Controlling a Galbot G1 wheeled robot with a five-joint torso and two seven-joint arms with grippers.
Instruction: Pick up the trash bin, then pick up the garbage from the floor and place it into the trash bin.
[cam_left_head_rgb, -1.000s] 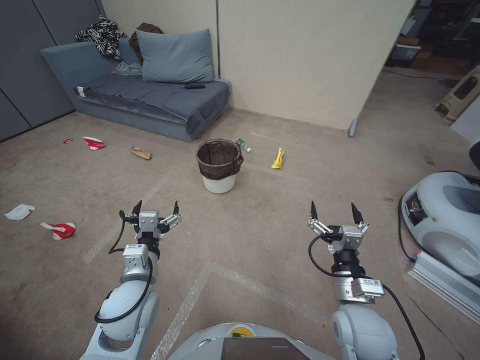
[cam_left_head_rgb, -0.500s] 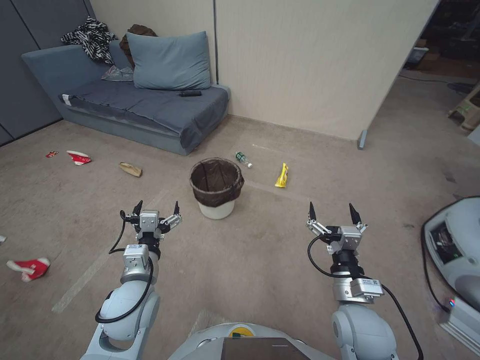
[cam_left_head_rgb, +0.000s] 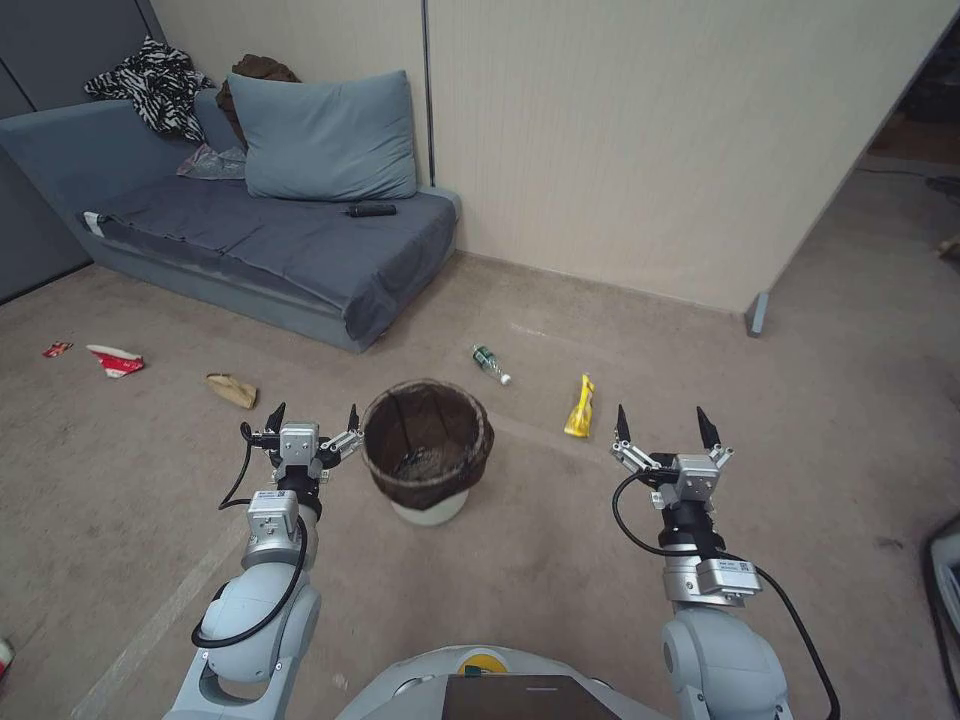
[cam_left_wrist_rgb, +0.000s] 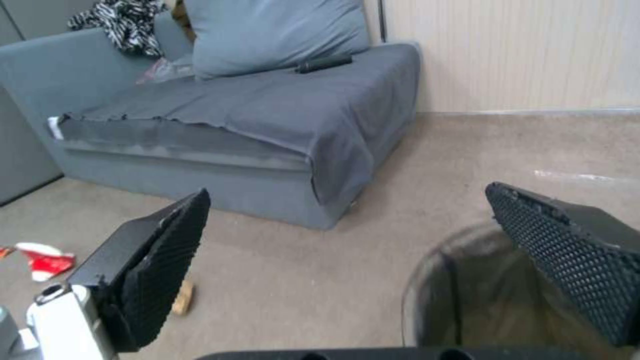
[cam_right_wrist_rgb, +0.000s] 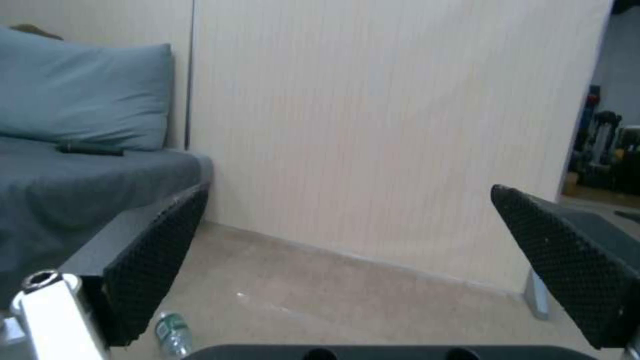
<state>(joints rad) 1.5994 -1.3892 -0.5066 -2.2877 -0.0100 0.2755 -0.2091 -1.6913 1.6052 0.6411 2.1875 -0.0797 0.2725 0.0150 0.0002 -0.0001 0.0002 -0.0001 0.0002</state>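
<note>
Small round white plastic trash bin (cam_left_head_rgb: 428, 508) with dark brown bag liner folded over rim, upright on beige carpet floor (cam_left_head_rgb: 560, 560), just beside left hand (cam_left_head_rgb: 312, 418), fingers spread, empty. Right hand (cam_left_head_rgb: 662, 424) likewise spread and empty, well apart from bin. Beyond bin: clear bottle with green label (cam_left_head_rgb: 489, 362), yellow snack wrapper (cam_left_head_rgb: 580, 405); tan paper bag (cam_left_head_rgb: 231, 389) to the left.

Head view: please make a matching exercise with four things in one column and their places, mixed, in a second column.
Things:
1. trash bin
2. yellow wrapper
3. tan paper bag
4. dark remote-like object

Places:
A. on the sofa
B. floor, between both open pincers
C. floor, beyond the left pincer
D. floor, just beyond the right pincer

Pairs: 1-B, 2-D, 3-C, 4-A
</note>
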